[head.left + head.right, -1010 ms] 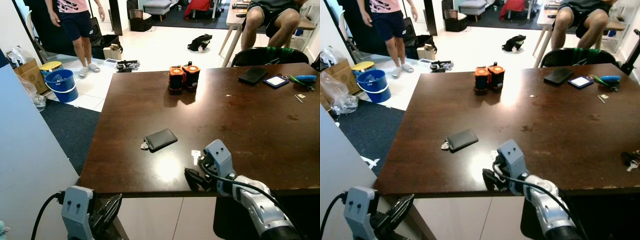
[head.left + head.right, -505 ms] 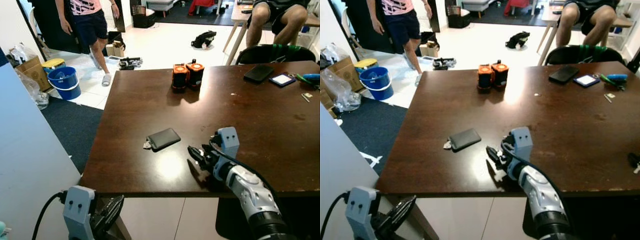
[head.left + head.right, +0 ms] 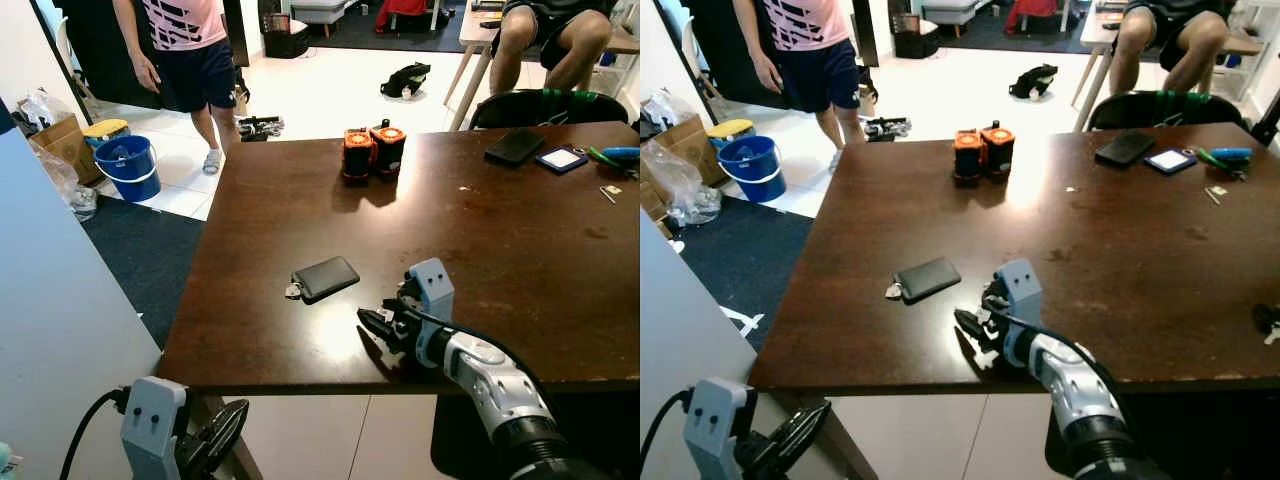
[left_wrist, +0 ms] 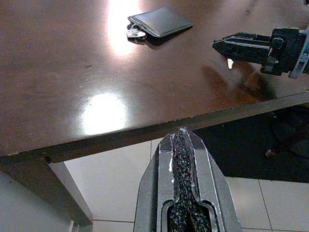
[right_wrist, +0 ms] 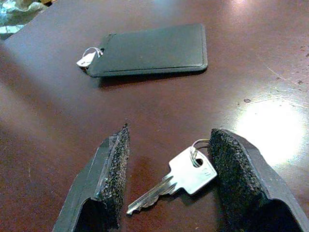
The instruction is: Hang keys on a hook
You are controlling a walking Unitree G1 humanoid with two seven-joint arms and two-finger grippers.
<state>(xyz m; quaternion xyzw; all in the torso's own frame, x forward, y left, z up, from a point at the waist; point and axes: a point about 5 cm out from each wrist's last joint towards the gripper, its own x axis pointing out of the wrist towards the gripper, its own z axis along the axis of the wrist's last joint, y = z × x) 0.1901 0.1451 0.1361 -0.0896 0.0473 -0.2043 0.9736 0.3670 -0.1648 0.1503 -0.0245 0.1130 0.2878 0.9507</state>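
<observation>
Dark brown wooden counter (image 3: 500, 230) in a bright tiled room

Beyond the counter lies a glossy white tile floor (image 3: 320, 90); left of it, a dark blue carpet (image 3: 140, 250), a blue plastic bucket (image 3: 128, 168) and a cardboard box (image 3: 62, 145).

keys (image 5: 186, 178): at least 2 | black wallet (image 3: 324, 278): 1 | orange batteries (image 3: 370, 152): 2 | blue bucket (image 3: 129, 168): 1 | people: 2

The table (image 3: 500, 250) is dark brown with a glossy sheen. Between the black, coarse-textured fingers (image 5: 113, 183) of the right gripper (image 5: 169, 186) lies a silver key (image 5: 181, 179) on a silver ring. Beyond the fingertips sits a matte black wallet (image 5: 149, 50) with a silver tag. Farther off stand two orange-and-black batteries (image 3: 371, 152). The blue bucket (image 3: 128, 167) stands on white tile.
</observation>
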